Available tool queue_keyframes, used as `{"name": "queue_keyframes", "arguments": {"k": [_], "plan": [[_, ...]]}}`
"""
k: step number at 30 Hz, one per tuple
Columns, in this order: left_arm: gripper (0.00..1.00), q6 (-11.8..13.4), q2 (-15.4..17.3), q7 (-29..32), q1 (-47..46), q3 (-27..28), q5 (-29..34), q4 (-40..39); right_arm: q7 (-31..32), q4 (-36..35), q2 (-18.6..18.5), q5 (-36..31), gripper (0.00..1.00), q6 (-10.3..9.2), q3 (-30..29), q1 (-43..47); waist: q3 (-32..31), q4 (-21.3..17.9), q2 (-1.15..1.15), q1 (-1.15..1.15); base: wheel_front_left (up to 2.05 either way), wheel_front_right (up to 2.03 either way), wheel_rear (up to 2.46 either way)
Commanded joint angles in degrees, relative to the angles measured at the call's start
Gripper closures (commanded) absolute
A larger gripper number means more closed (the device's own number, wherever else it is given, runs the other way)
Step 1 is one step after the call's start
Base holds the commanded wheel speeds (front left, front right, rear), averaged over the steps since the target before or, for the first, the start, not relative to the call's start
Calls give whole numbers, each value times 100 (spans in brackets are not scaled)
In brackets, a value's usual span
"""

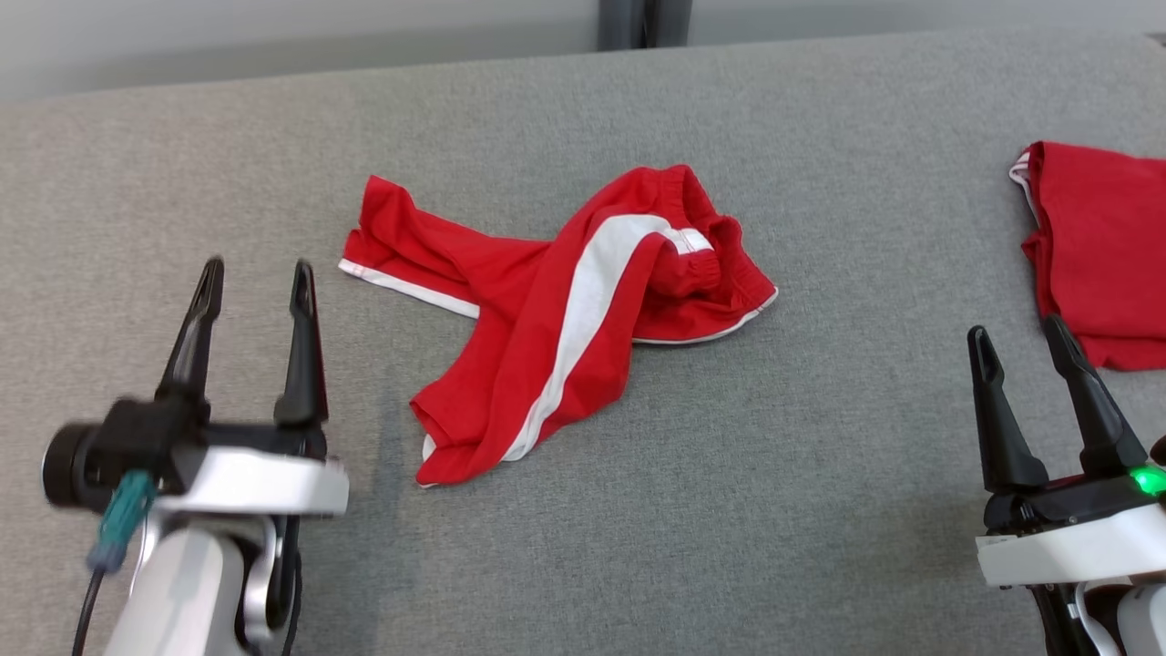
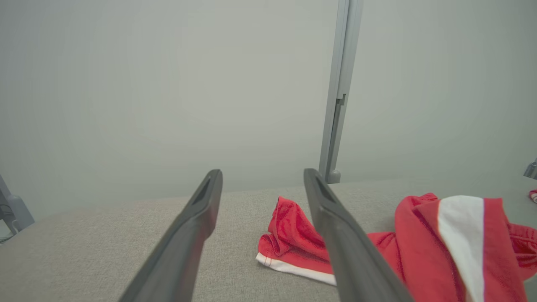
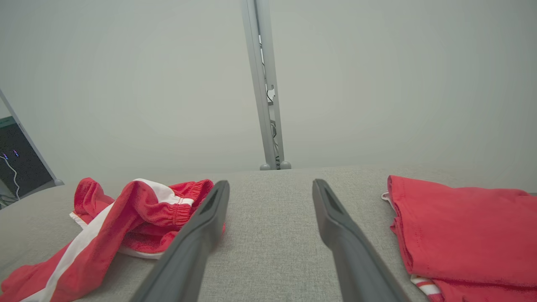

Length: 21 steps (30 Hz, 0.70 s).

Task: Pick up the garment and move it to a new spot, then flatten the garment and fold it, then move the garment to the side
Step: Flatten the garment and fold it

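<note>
Red shorts with a white side stripe (image 1: 556, 310) lie crumpled mid-desk on the grey fabric-topped desk (image 1: 820, 456), touching neither pincer. Left pincer (image 1: 258, 266) open, empty, near the shorts. Right pincer (image 1: 1016, 328) open, empty, beside a folded red garment (image 1: 1102, 255) at the right edge.

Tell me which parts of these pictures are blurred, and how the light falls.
Head view: the left gripper is blurred at its base, while the crumpled red shorts with a white stripe are sharp; light is even, shadows faint. Left wrist view: soft and hazy. Right wrist view: the grey woven surface is crisp, the folded red garment too.
</note>
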Motion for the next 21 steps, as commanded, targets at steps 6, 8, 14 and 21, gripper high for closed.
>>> {"name": "queue_keyframes", "arguments": {"k": [6,8,14,21], "plan": [[0,246,-4,9,930,96,-4,-727,94,-99,-40,-70,0,2,-35,167,-271,118,0,0,0,0,0],[0,319,-16,84,1225,107,-33,-888,127,-111,-41,-100,0,2,-55,247,-334,144,0,0,0,0,0],[0,401,-52,240,1742,52,-150,-1059,211,-182,16,-178,0,2,-212,452,-483,243,0,0,0,0,0],[0,405,-59,296,1798,-11,-179,-989,331,-281,52,-212,0,2,-238,528,-562,321,0,0,0,0,0]]}}
